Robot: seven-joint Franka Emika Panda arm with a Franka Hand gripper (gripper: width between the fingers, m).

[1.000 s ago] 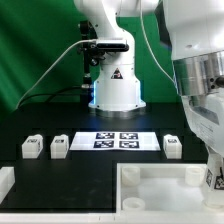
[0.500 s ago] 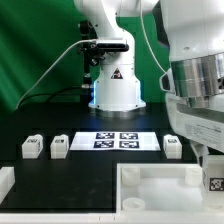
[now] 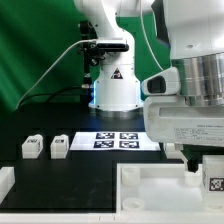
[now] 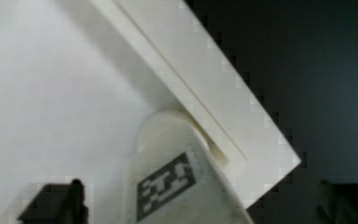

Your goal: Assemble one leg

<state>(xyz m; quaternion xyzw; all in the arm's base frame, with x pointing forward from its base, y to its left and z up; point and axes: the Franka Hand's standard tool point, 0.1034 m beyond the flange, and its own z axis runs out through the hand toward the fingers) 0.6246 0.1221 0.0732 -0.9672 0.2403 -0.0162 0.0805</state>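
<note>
In the wrist view a small white leg with a black-and-white tag stands between my gripper's two dark fingers, against the white wall of the tray-like frame. A gap shows between the finger and the leg, so the jaws stand open around it. In the exterior view the same tagged leg shows under my hand at the exterior view's right edge. Two more legs lie on the black table at the exterior view's left.
The marker board lies mid-table before the arm's base. The big white tray-like frame fills the front. A white piece sits at the front left edge. A green curtain hangs behind.
My hand has turned and now hides the leg that lay right of the marker board. The tagged leg under it has barely moved.
</note>
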